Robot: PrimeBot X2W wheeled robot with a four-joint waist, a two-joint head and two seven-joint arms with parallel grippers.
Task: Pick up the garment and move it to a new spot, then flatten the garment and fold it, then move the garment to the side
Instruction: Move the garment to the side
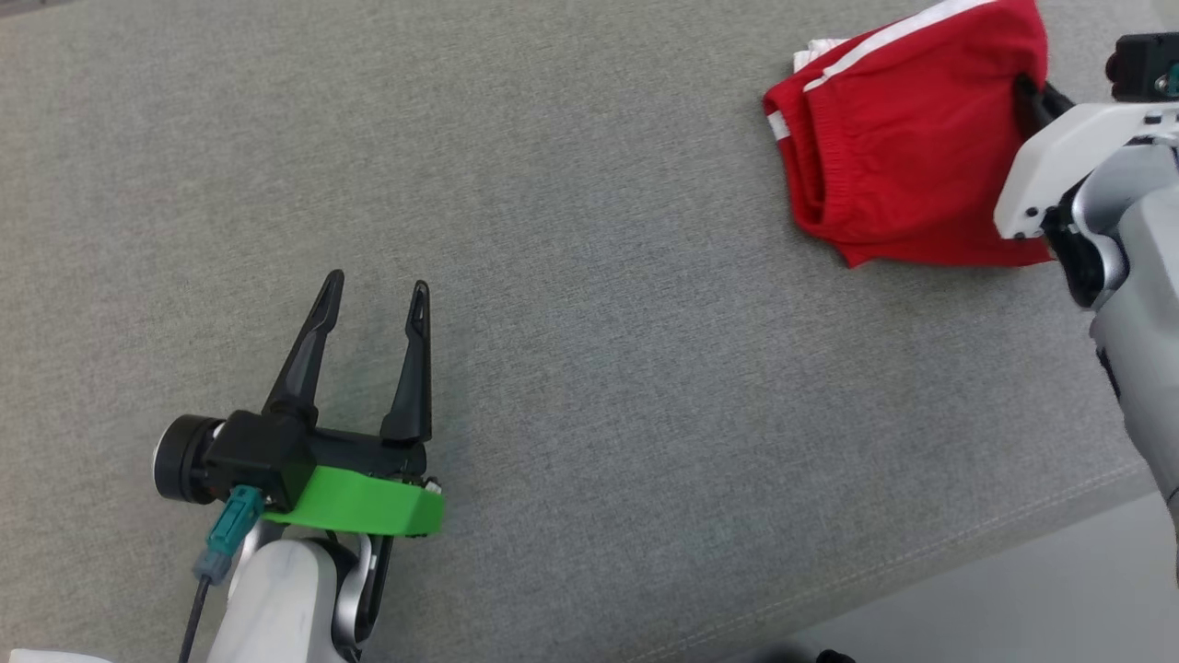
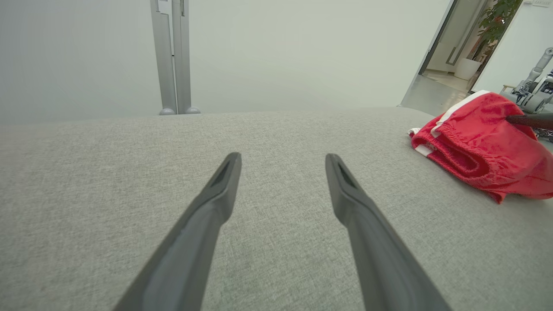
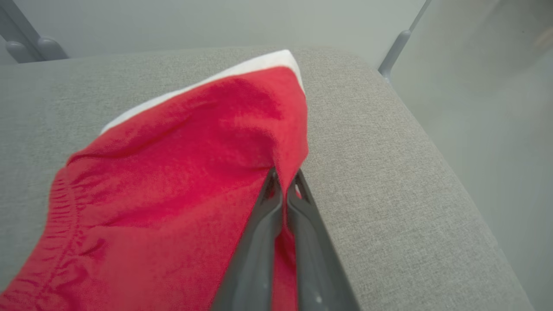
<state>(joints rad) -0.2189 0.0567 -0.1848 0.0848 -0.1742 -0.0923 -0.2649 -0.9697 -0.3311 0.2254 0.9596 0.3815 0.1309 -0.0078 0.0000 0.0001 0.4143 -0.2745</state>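
Right pincer [image 3: 284, 178] grips the red garment [image 3: 173, 172] at its right edge.

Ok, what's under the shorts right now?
The grey cushion, which shows beside the shorts. A white edge pokes out beneath the red at the far left corner. The right gripper is shut on their right edge. Anything beneath the folds is covered.

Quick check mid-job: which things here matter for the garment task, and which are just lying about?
Job: red garment; right hand, shut on its edge; left hand, open, away from it.
Lying about: grey cushion underneath; metal posts; potted plant; another robot in the background.
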